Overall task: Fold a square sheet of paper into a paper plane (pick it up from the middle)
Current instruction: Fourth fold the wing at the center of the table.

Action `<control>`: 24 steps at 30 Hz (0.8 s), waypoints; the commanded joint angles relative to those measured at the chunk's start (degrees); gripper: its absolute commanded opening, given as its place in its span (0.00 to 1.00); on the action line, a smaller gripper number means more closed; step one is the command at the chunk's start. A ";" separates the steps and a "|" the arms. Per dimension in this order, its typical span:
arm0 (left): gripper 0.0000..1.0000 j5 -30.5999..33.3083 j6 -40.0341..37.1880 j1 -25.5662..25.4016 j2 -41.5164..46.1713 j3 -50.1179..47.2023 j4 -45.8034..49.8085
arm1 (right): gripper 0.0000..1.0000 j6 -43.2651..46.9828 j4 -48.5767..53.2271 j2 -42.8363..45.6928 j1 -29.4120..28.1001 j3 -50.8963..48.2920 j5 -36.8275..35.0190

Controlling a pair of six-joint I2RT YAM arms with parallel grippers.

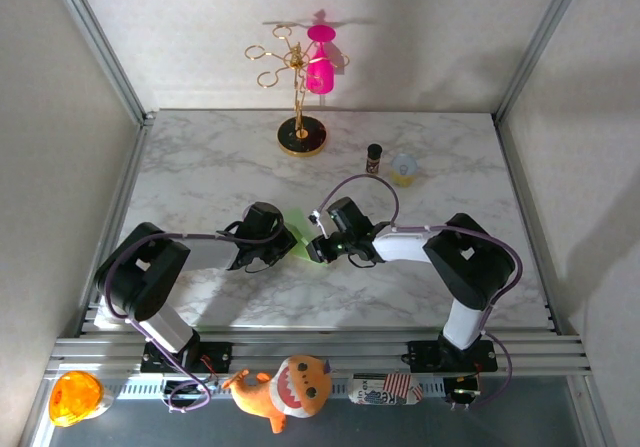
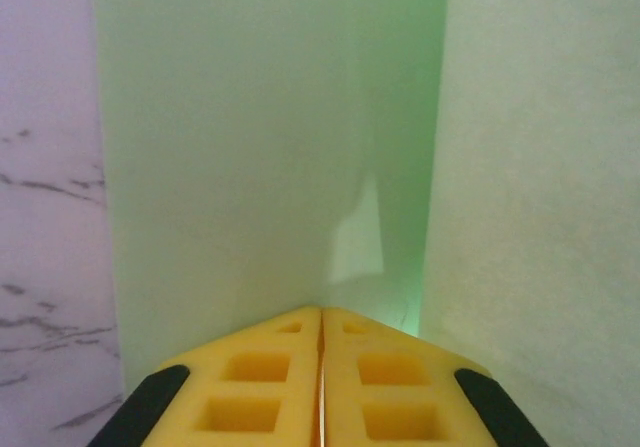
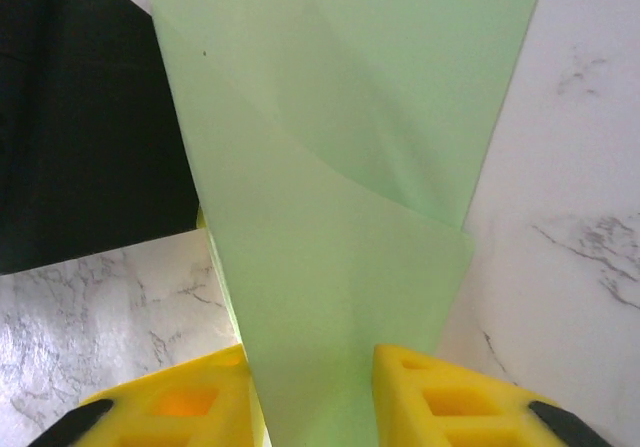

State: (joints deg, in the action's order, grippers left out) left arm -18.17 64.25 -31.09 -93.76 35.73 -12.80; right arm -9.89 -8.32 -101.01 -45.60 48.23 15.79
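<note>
Pale green paper sheet (image 1: 303,235): a thin, plain sheet, already creased into overlapping layers, is found at the middle of the white marble table (image 1: 200,177), directly between the two grippers.
Left gripper (image 2: 321,312): its yellow fingers are pressed flat together, and the sheet is seen running away from their tips. A layer is judged to be pinched there.
Right gripper (image 3: 312,357): its yellow fingers are parted, and the narrow near end of the sheet lies between them. Nothing is clamped on this side.
Reason for the hold: one side is judged to be anchored so that the paper cannot slide while the other side is let go or re-gripped for a fold.
Stage: several layers are folded over, but a slim dart with a centre ridge is not yet formed.
Counts, working area: one sheet, two arms, two grippers.
Counts, back of table: one gold wire stand (image 1: 298,97) carrying one pink cup (image 1: 320,67), one small dark bottle (image 1: 374,157) and one small yellow-white cup (image 1: 403,167) are set well apart from the sheet, which leaves the middle free for folding.
Counts, front rail: one orange plush toy (image 1: 285,387) and one orange round object (image 1: 75,395) are laid below the table edge.
</note>
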 commanded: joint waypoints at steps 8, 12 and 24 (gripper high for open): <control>0.10 0.92 -0.39 -0.55 -0.74 -0.13 1.28 | 0.39 2.85 5.18 3.63 -4.51 1.96 -11.88; 0.10 0.93 -0.37 -0.56 -0.81 -0.22 1.20 | 0.39 3.34 6.42 3.54 -6.30 2.22 -15.81; 0.10 0.70 -0.26 -0.61 -0.91 -0.17 0.93 | 0.36 4.44 7.09 0.34 -8.08 3.71 -19.81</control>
State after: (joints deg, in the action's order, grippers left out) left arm -18.20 64.25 -31.09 -93.80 35.73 -12.88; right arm -6.57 -2.09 -99.59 -53.04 50.30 -1.85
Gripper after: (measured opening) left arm 0.101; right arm 0.367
